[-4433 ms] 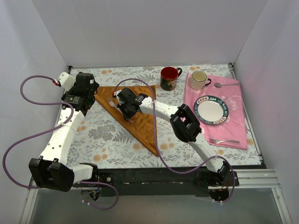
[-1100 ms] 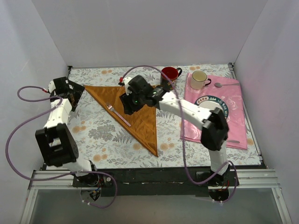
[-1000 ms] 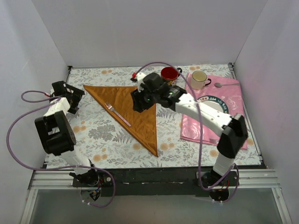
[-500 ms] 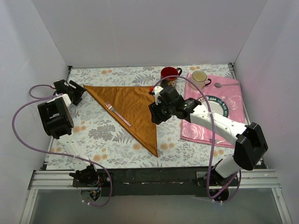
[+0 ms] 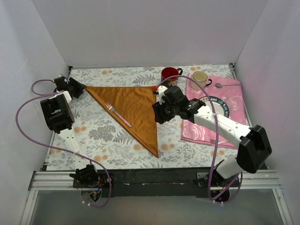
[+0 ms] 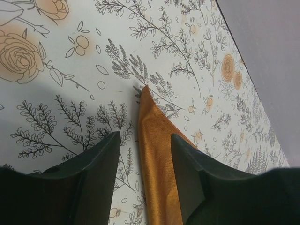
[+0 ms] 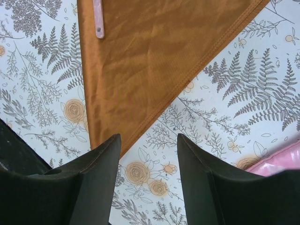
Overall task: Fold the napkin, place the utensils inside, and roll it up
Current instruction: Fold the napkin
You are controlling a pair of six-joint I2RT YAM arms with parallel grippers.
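Note:
The rust-orange napkin (image 5: 133,105) lies flat as a folded triangle on the floral table. A fork (image 5: 118,115) rests on its left half, and its handle end (image 7: 97,18) shows in the right wrist view. My left gripper (image 5: 78,88) is at the napkin's left corner. Its jaws (image 6: 145,138) stand apart, straddling the pointed corner (image 6: 152,154), with a gap on the left side. My right gripper (image 5: 157,115) hovers open (image 7: 149,140) over the table just off the napkin's right edge, with nothing between its fingers.
A red mug (image 5: 169,75) and a cream mug (image 5: 199,78) stand at the back. A pink cloth (image 5: 234,93) on the right carries a plate (image 5: 218,104) and a spoon (image 5: 219,86). White walls enclose three sides.
The left gripper reached the napkin's left corner and its jaws narrowed around it. The right arm swung from the fork on the napkin's left half to its right edge.

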